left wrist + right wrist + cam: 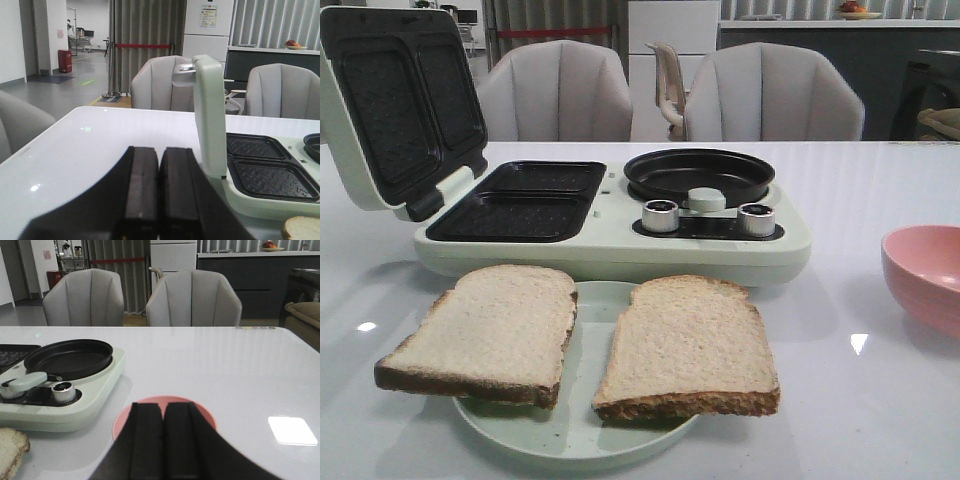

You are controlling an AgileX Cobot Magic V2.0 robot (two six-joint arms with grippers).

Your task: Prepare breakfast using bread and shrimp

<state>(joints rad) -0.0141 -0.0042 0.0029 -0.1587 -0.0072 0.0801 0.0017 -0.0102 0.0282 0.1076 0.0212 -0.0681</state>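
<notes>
On the near edge of the table (880,420), two slices of bread (485,330) rest side by side on a pale green plate (582,440), each overhanging the rim, crust edges toward the camera. Directly behind the plate stands the breakfast maker (610,235), its lid (395,100) raised upright at the left, exposing two empty sandwich wells (520,200); a round black pan (698,175) sits on its right half.

No shrimp is visible in any view. The pink bowl (928,275) stands to the right, well apart from the plate; its contents cannot be seen.

Left gripper (159,200): fingers pressed together, holding nothing. It is held well above the table, left of the appliance, with a corner of the left slice just ahead and to its right. Right gripper (162,440): fingers likewise closed and empty, held well above the table on the near side of the bowl, not over it.

Judgement: the task has not started. The left slice lies nearer the left arm, and the open wells lie straight beyond it, so a short forward carry is required.
</notes>
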